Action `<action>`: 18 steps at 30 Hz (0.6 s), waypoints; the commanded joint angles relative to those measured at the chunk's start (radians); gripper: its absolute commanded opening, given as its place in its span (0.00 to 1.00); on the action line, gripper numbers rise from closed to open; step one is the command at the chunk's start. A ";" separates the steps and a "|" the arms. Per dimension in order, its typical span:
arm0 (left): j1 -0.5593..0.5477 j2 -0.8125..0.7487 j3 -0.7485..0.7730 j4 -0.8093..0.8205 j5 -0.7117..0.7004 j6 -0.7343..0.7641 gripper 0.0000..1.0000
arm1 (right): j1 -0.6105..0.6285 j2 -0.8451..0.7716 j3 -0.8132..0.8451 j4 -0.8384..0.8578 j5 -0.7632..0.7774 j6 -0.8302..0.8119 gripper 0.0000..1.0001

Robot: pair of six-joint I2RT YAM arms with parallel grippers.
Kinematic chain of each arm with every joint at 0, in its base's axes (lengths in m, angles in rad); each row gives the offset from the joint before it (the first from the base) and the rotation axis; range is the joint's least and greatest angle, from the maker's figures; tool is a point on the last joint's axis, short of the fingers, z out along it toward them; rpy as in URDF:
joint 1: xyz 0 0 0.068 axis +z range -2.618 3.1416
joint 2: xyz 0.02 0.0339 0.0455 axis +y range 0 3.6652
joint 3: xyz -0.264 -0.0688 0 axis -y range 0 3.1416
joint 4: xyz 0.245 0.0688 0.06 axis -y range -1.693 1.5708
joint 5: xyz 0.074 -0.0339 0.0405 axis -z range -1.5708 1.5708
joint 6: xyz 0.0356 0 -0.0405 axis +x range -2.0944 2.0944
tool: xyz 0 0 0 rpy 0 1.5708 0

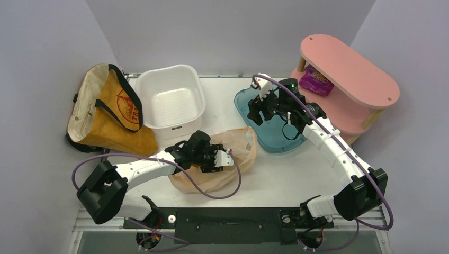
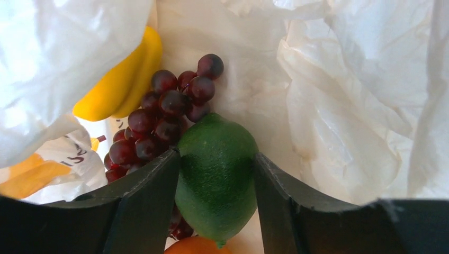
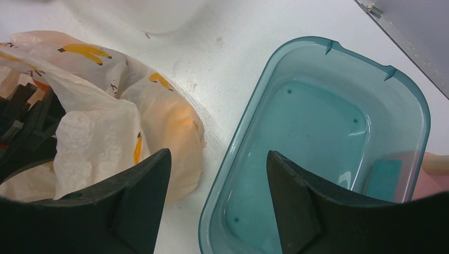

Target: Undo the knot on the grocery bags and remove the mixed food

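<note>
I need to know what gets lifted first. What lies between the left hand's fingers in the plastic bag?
The small green fruit, touching the left hand on both sides, with the grapes just beyond it; the left wrist view shows this.

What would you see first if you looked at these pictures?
A bright green fruit squeezed in the left claw, deep inside the peach plastic bag near the table's middle, with dark red grapes right behind it. Then the right claw, open above the teal tub.
</note>
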 commanded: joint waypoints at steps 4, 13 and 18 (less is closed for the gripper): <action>0.008 0.104 0.014 -0.063 -0.057 -0.001 0.54 | -0.016 -0.022 0.010 0.019 -0.021 0.005 0.63; 0.008 0.072 0.085 -0.168 -0.022 0.016 0.39 | -0.017 -0.007 0.019 0.019 -0.022 0.015 0.63; 0.004 -0.056 0.150 -0.235 0.080 0.000 0.20 | -0.017 0.004 0.035 0.019 -0.025 0.019 0.63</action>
